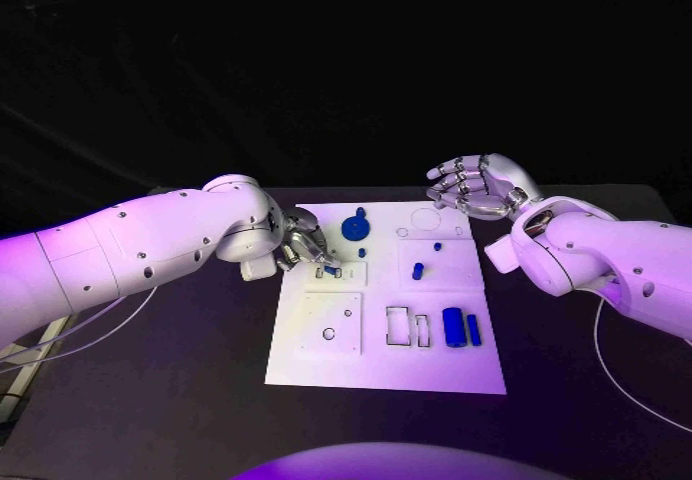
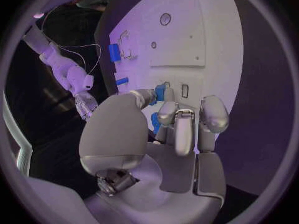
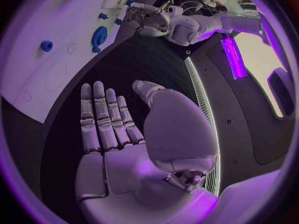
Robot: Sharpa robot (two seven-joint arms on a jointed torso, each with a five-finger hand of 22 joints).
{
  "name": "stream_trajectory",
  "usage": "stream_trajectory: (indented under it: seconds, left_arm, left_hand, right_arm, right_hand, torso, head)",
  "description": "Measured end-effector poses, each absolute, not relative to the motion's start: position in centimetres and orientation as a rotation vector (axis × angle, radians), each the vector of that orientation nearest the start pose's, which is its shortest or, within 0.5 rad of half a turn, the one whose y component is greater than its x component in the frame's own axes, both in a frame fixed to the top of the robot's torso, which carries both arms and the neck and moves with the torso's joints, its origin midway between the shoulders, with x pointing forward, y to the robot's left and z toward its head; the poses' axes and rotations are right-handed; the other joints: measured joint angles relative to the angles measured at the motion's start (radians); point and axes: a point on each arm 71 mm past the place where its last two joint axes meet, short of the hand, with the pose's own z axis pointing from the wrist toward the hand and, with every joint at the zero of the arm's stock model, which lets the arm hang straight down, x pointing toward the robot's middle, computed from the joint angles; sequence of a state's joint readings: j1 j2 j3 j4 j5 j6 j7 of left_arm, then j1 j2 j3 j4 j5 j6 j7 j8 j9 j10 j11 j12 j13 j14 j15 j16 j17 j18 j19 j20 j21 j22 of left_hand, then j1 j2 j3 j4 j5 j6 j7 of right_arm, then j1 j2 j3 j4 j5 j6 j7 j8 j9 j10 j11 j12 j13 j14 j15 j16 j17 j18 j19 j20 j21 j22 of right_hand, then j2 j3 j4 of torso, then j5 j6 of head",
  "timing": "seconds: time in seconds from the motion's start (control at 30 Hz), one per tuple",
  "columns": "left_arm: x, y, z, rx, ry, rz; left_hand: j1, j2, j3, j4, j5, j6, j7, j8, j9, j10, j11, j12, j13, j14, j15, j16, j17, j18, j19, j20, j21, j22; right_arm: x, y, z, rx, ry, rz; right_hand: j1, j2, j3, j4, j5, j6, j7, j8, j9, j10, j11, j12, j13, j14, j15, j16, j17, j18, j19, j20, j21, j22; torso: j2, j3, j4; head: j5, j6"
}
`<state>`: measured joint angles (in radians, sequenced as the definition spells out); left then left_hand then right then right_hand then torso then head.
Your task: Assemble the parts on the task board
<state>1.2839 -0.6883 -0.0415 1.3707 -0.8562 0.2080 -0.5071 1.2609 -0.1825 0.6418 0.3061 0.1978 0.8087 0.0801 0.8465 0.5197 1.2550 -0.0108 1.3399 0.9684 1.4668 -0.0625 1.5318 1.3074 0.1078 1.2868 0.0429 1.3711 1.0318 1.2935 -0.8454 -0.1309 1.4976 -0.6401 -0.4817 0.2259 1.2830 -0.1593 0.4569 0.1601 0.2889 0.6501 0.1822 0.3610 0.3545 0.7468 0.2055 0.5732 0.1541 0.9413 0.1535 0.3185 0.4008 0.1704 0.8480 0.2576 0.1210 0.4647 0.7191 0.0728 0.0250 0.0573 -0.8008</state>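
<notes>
The white task board (image 1: 433,375) lies in the middle of the table. My left hand (image 1: 306,248) reaches over the board's left edge and pinches a small blue part (image 1: 332,270) just above a raised square plate (image 1: 335,322). In the left wrist view the thumb and a finger (image 2: 176,129) close on that blue part (image 2: 161,91) beside a small slot. My right hand (image 1: 477,185) hovers past the board's far right corner with fingers (image 3: 99,119) spread and nothing in it. A large round blue part (image 1: 355,226), a small blue peg (image 1: 418,270) and a blue cylinder (image 1: 453,326) rest on the board.
A thin blue bar (image 1: 473,329) lies beside the cylinder, next to two rectangular frames (image 1: 404,328). White cables trail off both arms at the table's sides. Dark table surface surrounds the board on every side.
</notes>
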Motion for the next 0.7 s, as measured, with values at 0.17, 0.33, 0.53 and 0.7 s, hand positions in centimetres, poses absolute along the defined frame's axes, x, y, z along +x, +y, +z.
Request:
stream_trajectory:
  seconds: [0.17,0.33,0.53,0.7]
  left_arm:
    - [50.6,17.5,-20.7,-0.317,2.369,-0.573]
    - [50.3,17.4,-21.4,-0.335,2.336,-0.568]
    - [50.1,17.2,-21.7,-0.333,2.308,-0.565]
    - [50.0,16.9,-21.7,-0.318,2.297,-0.564]
  left_hand:
    - [-0.007,-0.006,0.004,0.004,0.0,0.002,-0.002,0.011,0.0,0.011,-0.004,0.004,0.009,0.0,0.0,0.0,0.0,0.0,0.004,-0.004,0.001,0.004]
    - [-0.026,-0.014,0.037,-0.021,0.0,0.002,-0.002,0.011,0.0,0.02,-0.005,0.009,0.018,0.0,-0.007,0.0,0.0,0.0,0.011,-0.003,0.005,0.016]
    - [-0.026,-0.014,0.037,-0.021,0.0,0.003,-0.003,0.011,0.0,0.023,-0.009,0.009,0.02,0.0,-0.007,0.0,0.0,0.0,0.014,-0.007,0.009,0.019]
    - [-0.028,-0.016,0.038,-0.021,0.0,0.003,-0.003,0.011,0.001,0.023,-0.008,0.009,0.017,0.0,-0.007,0.0,0.0,0.0,0.014,-0.007,0.009,0.021]
  right_arm:
    - [49.8,-21.7,-16.1,0.474,1.504,1.114]
    - [49.8,-21.8,-16.0,0.47,1.494,1.116]
    - [49.8,-21.8,-16.0,0.467,1.485,1.118]
    - [49.8,-21.9,-16.0,0.466,1.483,1.118]
  right_hand:
    - [0.0,0.0,-0.003,-0.003,0.017,0.0,0.0,0.002,-0.002,-0.004,0.004,0.0,-0.009,0.0,0.0,-0.011,-0.005,0.0,0.0,0.0,-0.007,-0.009]
    - [0.0,0.0,-0.003,-0.003,0.023,0.0,0.0,0.002,-0.003,-0.004,0.004,0.0,-0.012,0.0,0.0,-0.015,-0.007,0.0,0.0,0.0,-0.009,-0.013]
    - [0.0,0.0,-0.003,-0.003,0.023,0.0,0.0,0.002,-0.003,-0.004,0.004,0.0,-0.013,0.0,0.0,-0.015,-0.007,0.0,0.0,0.0,-0.011,-0.013]
    - [0.0,0.0,-0.003,-0.003,0.028,0.0,0.0,0.002,-0.003,-0.004,0.004,0.0,-0.014,0.0,0.0,-0.015,-0.008,0.0,0.003,0.003,-0.011,-0.015]
  torso:
    - [-0.001,-0.0001,0.0019]
    - [-0.002,-0.0012,0.0041]
    - [-0.002,-0.0011,0.0035]
    - [-0.002,-0.0002,0.0028]
  head:
    - [0.001,-0.002]
    - [-0.001,-0.002]
    - [-0.002,-0.003]
    - [-0.003,-0.004]
